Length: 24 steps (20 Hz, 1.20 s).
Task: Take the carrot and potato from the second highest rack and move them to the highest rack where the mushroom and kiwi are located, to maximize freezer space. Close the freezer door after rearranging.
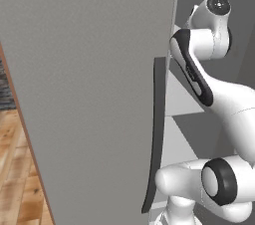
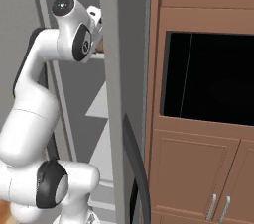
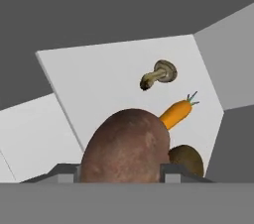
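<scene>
In the hand view my gripper (image 3: 121, 172) is shut on the potato (image 3: 125, 146), a big brown lump between the two dark finger tips. Beyond it lies the highest rack (image 3: 99, 84), a pale grey plate. On it rest the mushroom (image 3: 158, 74), the orange carrot (image 3: 176, 113) and, right beside the potato, the brown kiwi (image 3: 187, 159). From the right base view the hand reaches into the freezer (image 2: 74, 89) at the level of that top plate. The second highest rack (image 2: 100, 106) shows below it.
The freezer door (image 1: 89, 94) stands swung open on the arm's left, its long dark handle (image 1: 157, 134) close to the arm. The right door's edge (image 2: 111, 99) and its handle (image 2: 136, 168) flank the arm's right. Wooden cabinets and a black oven (image 2: 208, 77) stand further right.
</scene>
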{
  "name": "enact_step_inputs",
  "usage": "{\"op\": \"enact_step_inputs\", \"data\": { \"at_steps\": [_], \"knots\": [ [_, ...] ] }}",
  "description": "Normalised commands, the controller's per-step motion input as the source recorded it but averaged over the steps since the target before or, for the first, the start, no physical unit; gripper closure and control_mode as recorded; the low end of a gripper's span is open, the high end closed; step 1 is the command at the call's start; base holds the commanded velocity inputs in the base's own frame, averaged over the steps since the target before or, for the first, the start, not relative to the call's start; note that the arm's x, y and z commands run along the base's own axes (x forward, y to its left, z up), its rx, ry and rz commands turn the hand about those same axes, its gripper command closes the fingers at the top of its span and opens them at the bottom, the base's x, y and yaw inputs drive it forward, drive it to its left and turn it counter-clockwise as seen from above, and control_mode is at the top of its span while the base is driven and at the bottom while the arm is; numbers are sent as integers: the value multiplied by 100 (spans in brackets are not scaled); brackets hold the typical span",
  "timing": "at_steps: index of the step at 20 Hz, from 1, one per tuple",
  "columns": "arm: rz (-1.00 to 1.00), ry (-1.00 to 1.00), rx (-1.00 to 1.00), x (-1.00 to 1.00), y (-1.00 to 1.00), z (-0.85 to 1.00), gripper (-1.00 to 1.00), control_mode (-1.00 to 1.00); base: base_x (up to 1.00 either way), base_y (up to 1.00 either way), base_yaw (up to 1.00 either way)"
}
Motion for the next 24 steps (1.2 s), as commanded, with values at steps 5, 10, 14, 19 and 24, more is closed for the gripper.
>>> {"op": "enact_step_inputs", "data": {
  "at_steps": [5,10,14,19,24],
  "knots": [
    [1,5,1,69,-15,-4,100,-100,0,0,0],
    [2,5,0,39,-1,-29,100,-100,0,0,0],
    [2,4,0,45,0,-32,-100,-100,0,0,0],
    [3,0,0,62,0,-15,-100,-100,0,0,0],
    [3,0,0,46,-1,-3,-100,-100,0,0,0]
  ]
}}
